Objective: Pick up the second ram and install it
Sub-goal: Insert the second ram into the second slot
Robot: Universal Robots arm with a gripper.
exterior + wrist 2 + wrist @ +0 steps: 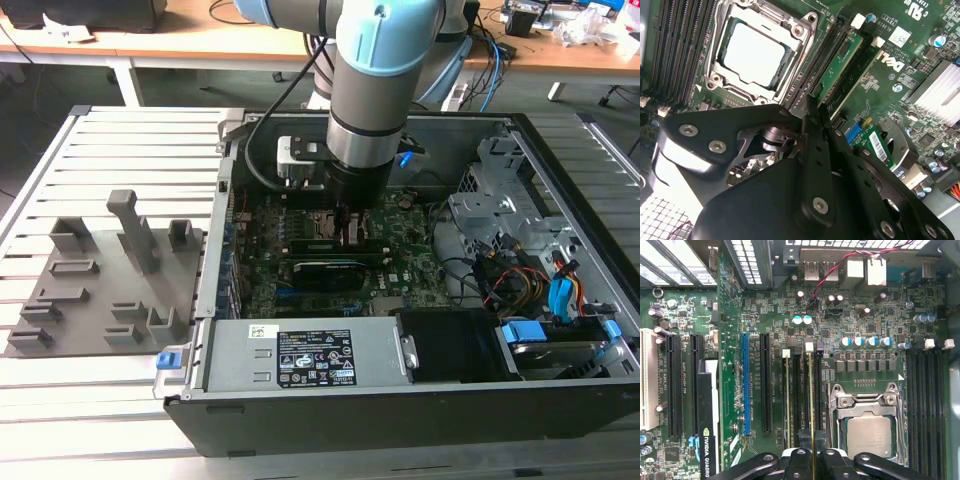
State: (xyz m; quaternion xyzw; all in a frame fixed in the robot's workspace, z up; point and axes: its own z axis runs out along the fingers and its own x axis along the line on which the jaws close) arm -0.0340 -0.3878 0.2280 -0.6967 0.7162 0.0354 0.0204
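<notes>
I see gripper [812, 456] down inside open PC case [560, 180], fingers closed on second ram [811, 405]. Stick stands on edge in memory slot just beside CPU socket [867, 432], with another green stick [787, 400] in nearby slot.

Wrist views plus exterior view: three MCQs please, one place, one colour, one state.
1. Where is the gripper? A over the grey fixture; B beside the CPU socket; C over the drive bay.
2. Colour of the clip at the ram's end? A white; B red; C orange.
3. Gripper state? A wide open; B shut on a cable; C shut on the ram.
Key: B, it is down at the board next to the socket; A, the clip is white; C, the ram runs between its fingers.
</notes>
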